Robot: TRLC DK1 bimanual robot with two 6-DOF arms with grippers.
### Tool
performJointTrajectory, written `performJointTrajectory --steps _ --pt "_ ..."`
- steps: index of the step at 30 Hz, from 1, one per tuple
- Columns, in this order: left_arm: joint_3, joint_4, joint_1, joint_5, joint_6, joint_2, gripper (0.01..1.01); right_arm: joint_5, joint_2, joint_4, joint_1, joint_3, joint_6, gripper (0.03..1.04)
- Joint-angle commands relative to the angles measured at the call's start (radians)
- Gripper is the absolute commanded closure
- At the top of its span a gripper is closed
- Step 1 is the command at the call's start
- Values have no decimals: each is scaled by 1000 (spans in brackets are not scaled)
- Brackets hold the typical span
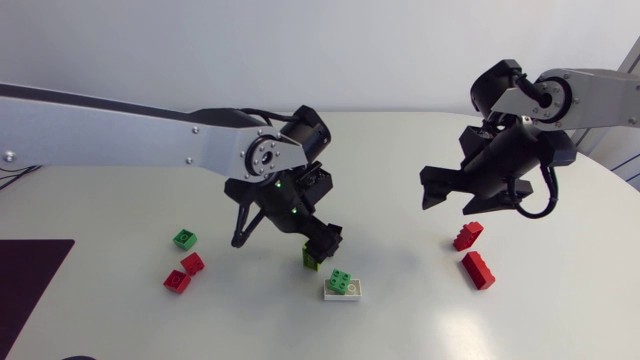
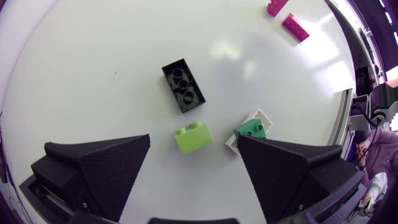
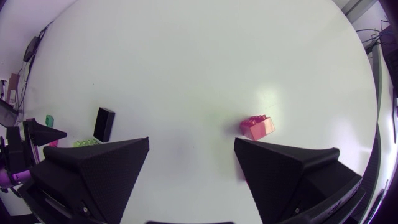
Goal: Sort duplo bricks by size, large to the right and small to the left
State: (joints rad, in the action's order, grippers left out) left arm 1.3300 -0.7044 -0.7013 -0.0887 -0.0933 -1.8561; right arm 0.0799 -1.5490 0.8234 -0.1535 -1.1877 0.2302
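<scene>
Left wrist view places the lime brick (image 2: pixel 193 137) squarely between the spread fingers of the left gripper (image 2: pixel 193 142), touching neither. Its long axis runs nearly finger to finger, so closing would likely meet its short ends. The left arm is plainly the nearer. A black brick (image 2: pixel 183 85) lies just ahead (the head view hides it behind the arm). The right gripper (image 1: pixel 448 200), fingers apart and empty, hangs near the red bricks (image 1: pixel 478 270).

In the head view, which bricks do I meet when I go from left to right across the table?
small red brick → lime brick → green brick sitting on the white brick → long red brick. Bricks overlapping these sideways are left out.
</scene>
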Motion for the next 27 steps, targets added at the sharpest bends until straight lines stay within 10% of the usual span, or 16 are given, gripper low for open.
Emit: performJointTrajectory --steps 1,27 --pt "35 -23 -7 15 26 -55 51 8 10 -7 19 23 -17 80" --pt "89 -37 -17 52 27 -137 120 47 15 -33 91 65 -55 82"
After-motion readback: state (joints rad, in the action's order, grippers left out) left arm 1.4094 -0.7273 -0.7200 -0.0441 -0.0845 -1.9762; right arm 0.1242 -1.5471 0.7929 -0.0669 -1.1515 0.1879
